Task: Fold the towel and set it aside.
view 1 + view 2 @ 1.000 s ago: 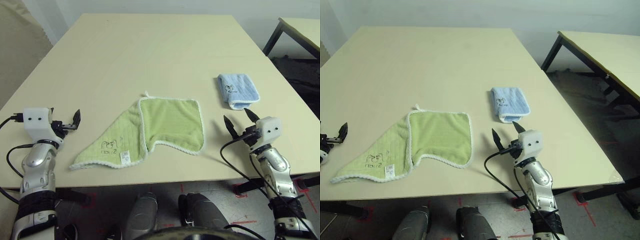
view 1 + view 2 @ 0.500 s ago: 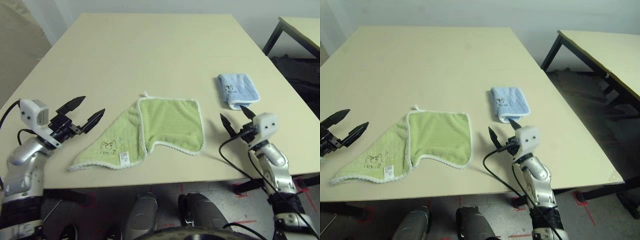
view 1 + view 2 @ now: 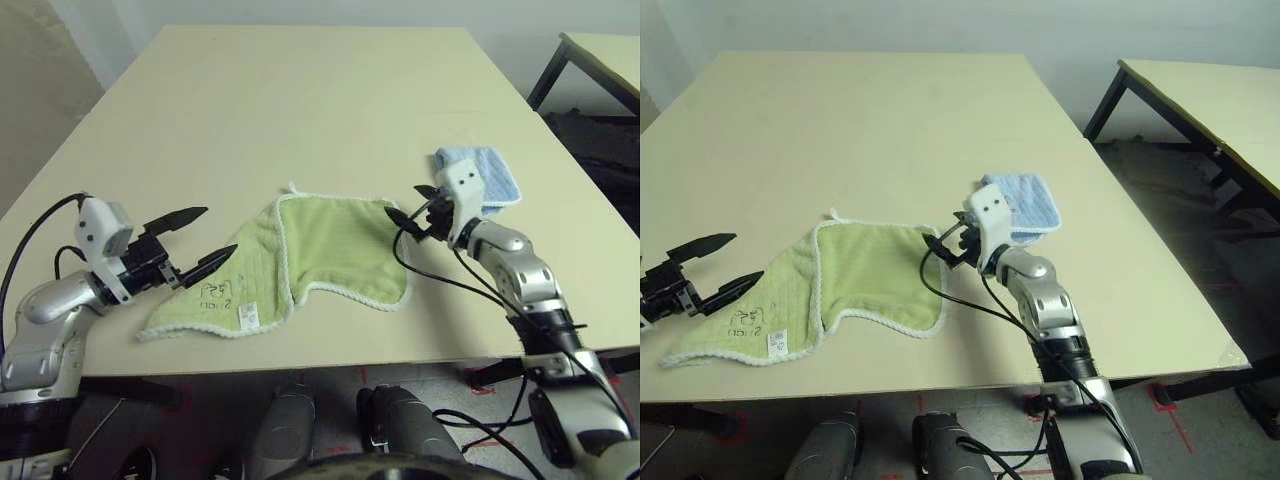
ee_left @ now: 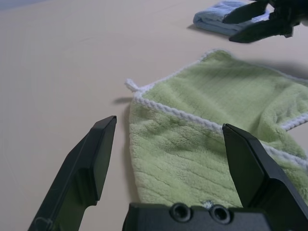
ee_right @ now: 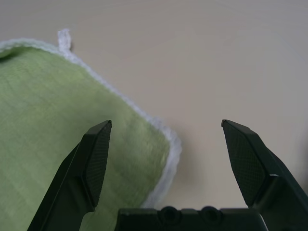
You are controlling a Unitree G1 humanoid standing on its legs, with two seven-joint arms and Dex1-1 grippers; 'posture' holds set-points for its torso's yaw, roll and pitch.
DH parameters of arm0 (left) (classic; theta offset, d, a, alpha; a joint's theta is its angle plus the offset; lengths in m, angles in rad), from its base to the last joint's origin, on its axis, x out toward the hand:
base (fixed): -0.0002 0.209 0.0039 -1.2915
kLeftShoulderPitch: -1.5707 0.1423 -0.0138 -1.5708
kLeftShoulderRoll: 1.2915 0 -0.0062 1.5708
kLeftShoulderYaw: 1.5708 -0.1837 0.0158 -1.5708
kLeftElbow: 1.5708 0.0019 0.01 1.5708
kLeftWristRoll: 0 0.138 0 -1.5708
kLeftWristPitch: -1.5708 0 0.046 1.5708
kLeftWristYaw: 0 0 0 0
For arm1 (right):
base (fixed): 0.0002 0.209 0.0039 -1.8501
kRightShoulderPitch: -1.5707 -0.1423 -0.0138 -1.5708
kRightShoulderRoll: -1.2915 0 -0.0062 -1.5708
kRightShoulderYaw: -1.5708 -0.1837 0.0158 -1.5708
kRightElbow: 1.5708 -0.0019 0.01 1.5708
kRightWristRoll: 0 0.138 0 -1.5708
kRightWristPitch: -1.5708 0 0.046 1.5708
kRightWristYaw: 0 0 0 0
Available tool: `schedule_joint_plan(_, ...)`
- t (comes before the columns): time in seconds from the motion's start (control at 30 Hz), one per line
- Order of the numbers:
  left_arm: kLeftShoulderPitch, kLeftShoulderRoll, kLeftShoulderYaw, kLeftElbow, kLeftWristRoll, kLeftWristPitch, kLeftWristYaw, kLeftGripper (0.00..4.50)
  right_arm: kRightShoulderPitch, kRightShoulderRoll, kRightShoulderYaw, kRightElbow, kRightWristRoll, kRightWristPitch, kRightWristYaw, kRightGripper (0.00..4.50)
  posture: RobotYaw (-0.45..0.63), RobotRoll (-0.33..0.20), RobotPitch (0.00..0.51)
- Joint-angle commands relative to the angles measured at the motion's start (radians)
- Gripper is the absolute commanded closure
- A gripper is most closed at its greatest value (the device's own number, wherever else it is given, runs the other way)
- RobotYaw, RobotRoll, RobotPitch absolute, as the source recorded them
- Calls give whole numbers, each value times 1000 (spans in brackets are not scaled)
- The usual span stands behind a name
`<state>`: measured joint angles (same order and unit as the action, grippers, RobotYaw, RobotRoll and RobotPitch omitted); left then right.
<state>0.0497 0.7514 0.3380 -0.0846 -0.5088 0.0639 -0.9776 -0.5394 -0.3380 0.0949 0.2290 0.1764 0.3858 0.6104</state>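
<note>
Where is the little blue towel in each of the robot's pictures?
Left eye view: the blue towel lies right of middle, just behind the right gripper.
Right eye view: it lies near the middle, behind that same gripper.
Left wrist view: it lies far off beyond the green towel, partly behind the other gripper.
Right wrist view: not in it.
Shared landmark: the green towel's small white loop.

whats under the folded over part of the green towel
The towel lies partly doubled: its left portion, with the drawing and tag, covers a lower layer of the same cloth, which sticks out at the right. Beneath that is the table. Anything between the layers is hidden.
</note>
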Motion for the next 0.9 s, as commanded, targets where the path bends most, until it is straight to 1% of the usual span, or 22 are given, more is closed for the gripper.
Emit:
schedule_joint_plan(0.03,1,5,-6,-46,13,31,24,0,-22,11,13,69,-18,26,-1,37,160,0,91)
schedule_joint_plan(0.2,-17,9,-14,-74,21,52,49,0,-38,11,18,103,-22,66,19,37,159,0,87)
schedule_joint_plan(0.43,-31,12,-26,-67,35,50,39,0,-33,22,11,115,-22,96,22,37,154,0,86)
schedule_joint_plan(0.53,-31,10,-27,-61,41,43,33,0,-26,32,0,115,-7,89,30,480,154,0,85)
schedule_joint_plan(0.63,-28,6,-24,-43,48,27,21,0,-17,40,-10,110,3,84,35,1470,154,0,85)
schedule_joint_plan(0.73,-24,5,-19,-28,51,12,10,0,-11,46,-21,104,16,85,36,2627,154,0,89)
schedule_joint_plan(0.8,-23,5,-18,-17,55,-3,2,0,-8,49,-28,98,24,89,33,3244,155,0,89)
schedule_joint_plan(0.9,-29,4,-16,0,60,-25,-3,0,-2,49,-34,90,30,90,32,4425,155,0,89)
